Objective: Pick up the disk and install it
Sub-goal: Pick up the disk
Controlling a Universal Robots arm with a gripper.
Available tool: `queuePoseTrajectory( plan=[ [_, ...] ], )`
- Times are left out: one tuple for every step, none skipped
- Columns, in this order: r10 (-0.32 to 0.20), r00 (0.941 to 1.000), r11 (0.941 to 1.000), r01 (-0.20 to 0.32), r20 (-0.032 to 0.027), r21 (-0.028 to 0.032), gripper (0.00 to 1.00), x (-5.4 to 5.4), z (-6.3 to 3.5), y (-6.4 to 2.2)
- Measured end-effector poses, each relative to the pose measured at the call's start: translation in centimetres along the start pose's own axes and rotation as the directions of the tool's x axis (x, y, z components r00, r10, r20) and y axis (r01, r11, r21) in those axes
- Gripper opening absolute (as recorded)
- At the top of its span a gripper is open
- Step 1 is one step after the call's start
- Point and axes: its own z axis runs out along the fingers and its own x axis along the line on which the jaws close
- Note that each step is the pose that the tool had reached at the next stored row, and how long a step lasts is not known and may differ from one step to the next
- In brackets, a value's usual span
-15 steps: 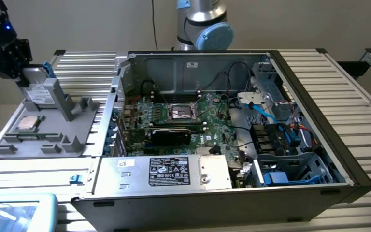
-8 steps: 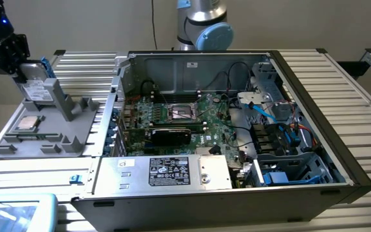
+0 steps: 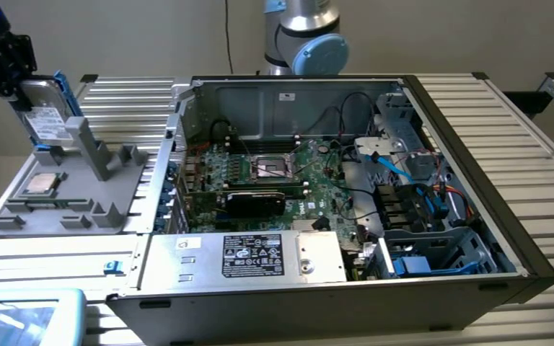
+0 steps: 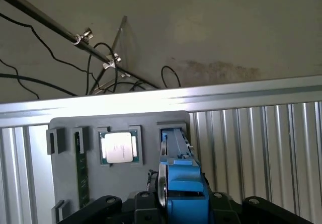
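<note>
In the upper left of the exterior view, the jaws are clamping the disk point(image 3: 46, 108) on edge. They are probably holding it upright to suit the narrow slot of the grey rack point(image 3: 66, 205), well apart from the open computer case point(image 3: 257, 101).

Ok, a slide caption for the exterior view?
End effector grips the disk at the grey fixture, beside the open computer case.

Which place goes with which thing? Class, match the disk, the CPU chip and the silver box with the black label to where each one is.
Things:
1. disk
2. CPU chip
3. silver box

Places:
A. lying flat in the grey holder
B. inside the open computer case
C. held upright in the gripper

Pairs: 1-C, 2-A, 3-B
</note>
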Motion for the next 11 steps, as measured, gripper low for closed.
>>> queuePoseTrajectory(
  plan=[
    [0.0,1.0,1.0,0.0,0.0,0.0001,0.37,0.0,-0.24,0.0],
    [0.0,1.0,1.0,0.0,0.0,0.0002,0.37,0.0,-0.53,0.0],
    [0.0,1.0,1.0,0.0,0.0,0.0003,0.37,0.0,-0.91,-0.01],
    [0.0,1.0,1.0,0.0,-0.0002,0.0002,0.37,0.0,-1.3,-0.01],
    [0.0,1.0,1.0,0.0,-0.0002,0.0003,0.37,0.0,-1.69,-0.02],
    [0.0,1.0,1.0,0.0,-0.0002,0.0003,0.37,0.0,-2.09,-0.02],
    [0.0,1.0,1.0,0.0,-0.0004,0.0001,0.37,0.0,-2.49,-0.03],
    [0.0,1.0,1.0,0.0,-0.0005,0.0003,0.37,0.0,-2.9,-0.05],
    [0.0,1.0,1.0,0.0,-0.0005,0.0004,0.37,0.0,-3.29,-0.06],
    [0.0,1.0,1.0,0.0,-0.0006,0.0003,0.37,0.0,-3.71,-0.09],
    [0.0,1.0,1.0,0.0,-0.0006,0.0003,0.37,0.0,-4.17,-0.13]
  ],
)
